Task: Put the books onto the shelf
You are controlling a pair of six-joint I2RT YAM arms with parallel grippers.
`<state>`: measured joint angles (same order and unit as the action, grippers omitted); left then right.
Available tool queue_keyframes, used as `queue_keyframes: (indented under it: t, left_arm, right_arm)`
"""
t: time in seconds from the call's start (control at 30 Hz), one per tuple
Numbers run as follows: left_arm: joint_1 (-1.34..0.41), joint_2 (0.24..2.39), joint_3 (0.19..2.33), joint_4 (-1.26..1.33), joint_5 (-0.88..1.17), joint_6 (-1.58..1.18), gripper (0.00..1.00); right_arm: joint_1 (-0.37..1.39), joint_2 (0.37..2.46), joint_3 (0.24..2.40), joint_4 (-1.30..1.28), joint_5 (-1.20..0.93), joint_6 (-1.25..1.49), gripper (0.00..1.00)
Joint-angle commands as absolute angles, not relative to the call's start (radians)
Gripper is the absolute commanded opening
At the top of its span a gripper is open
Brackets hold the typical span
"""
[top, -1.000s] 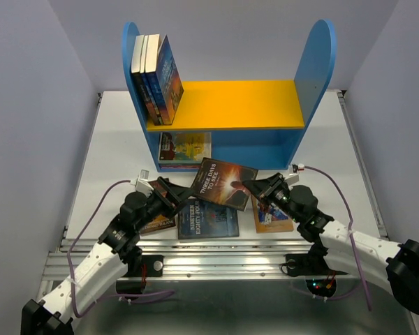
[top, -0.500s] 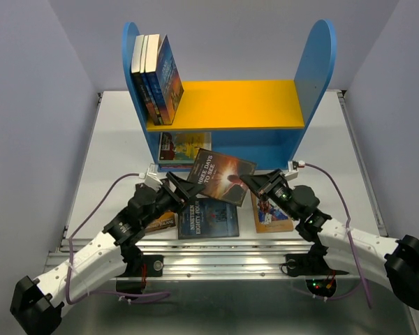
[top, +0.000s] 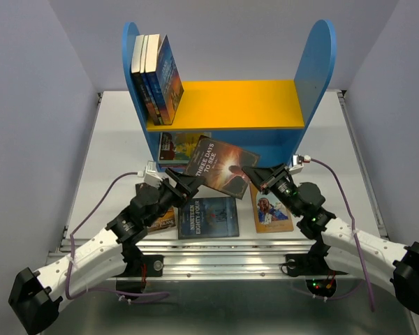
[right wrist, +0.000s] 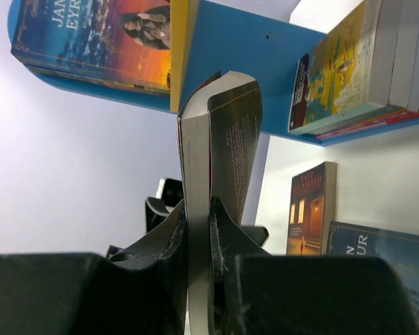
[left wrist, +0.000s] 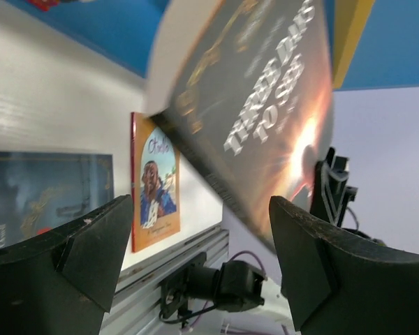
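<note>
Mid-transfer: dark book (top: 220, 166) aloft at 6 o'clock of shelf (top: 251, 105), edge pinched by right gripper (top: 255, 179); left gripper (top: 184, 183) spread, flanking at 9. Next, likely: left gripper closes on book, right lets go

The dark book (top: 222, 166) has risen further off the table (top: 119, 139) and moved toward the shelf (top: 279, 148); its far corner now overlaps the lower compartment. The right gripper (top: 253, 179), clamped on its right edge, advanced with it. The left gripper (top: 188, 184) has reached forward, close to the book's left edge.
</note>
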<state>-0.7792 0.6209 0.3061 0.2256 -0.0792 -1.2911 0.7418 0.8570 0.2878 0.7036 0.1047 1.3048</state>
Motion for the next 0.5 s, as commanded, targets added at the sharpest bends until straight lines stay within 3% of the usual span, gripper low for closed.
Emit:
queue_keyframes:
  t: [0.0,0.17,0.23,0.4,0.47]
  left_arm:
    - [-0.787,0.644,0.377,0.374,-0.13,-1.279,0.89]
    - [-0.796,0.675,0.39,0.425,-0.146,-1.255,0.89]
    - [-0.796,0.683,0.388,0.431,-0.166,-1.259,0.83]
    - [-0.796,0.675,0.394,0.446,-0.218,-1.267,0.56]
    - [-0.796,0.667,0.405,0.454,-0.232,-1.255,0.56]
  right_arm:
    - [0.752,0.828,0.339,0.776,0.087,1.35,0.01]
    - [0.752,0.825,0.324,0.799,0.075,1.393,0.01]
    - [0.752,0.834,0.316,0.818,0.061,1.408,0.01]
    - [0.752,0.844,0.298,0.828,0.043,1.431,0.01]
    - [0.752,0.842,0.293,0.822,0.035,1.431,0.01]
